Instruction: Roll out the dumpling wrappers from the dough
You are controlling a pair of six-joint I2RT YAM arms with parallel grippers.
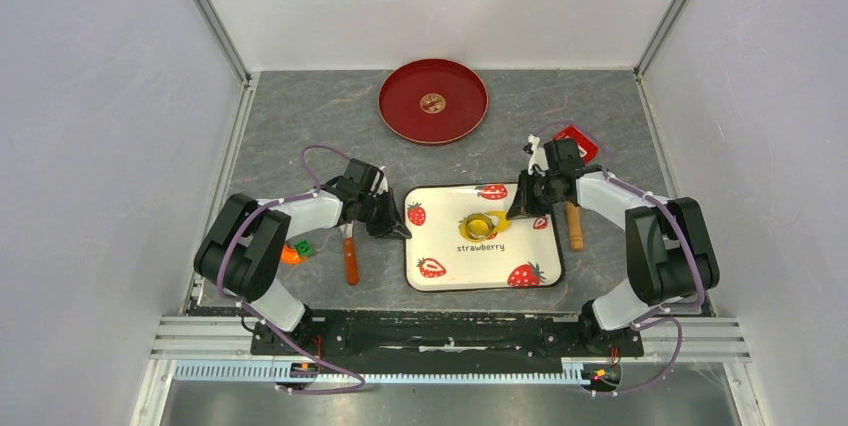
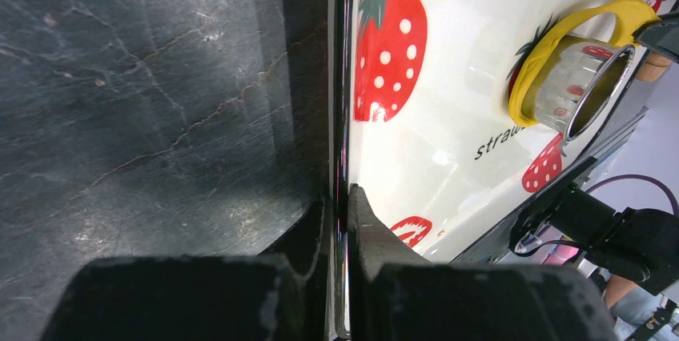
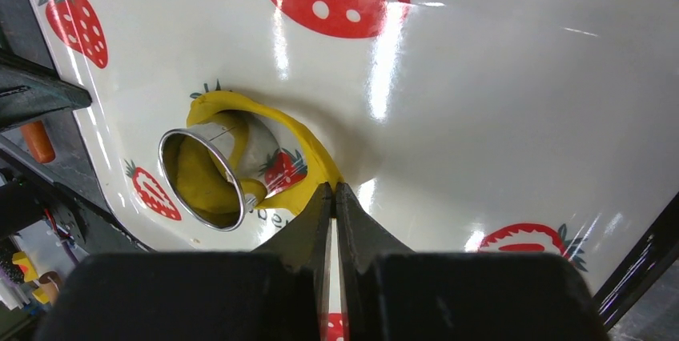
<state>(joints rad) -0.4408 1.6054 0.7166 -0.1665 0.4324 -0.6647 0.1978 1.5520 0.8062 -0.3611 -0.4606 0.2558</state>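
A printed gold emblem is at the middle of the red plate, which sits at the upper centre of the top view on the grey table, well apart from both arms. Below it, in the centre of that view, lies a white tray printed with strawberries. On the tray a sheet of yellow dough curls up around a metal ring cutter that stands upright, its open mouth facing up; more yellow dough shows inside the ring. The left gripper is at the tray's left edge with its jaws closed tightly on the rim, one finger outside it and one inside. The right gripper comes in from the tray's right side; its jaws are all but closed, and their tips rest against the near edge of the dough. Whether any dough is nipped between them cannot be told. A wooden-handled tool lies just right of the tray, and an orange-handled tool lies on the table left of it.
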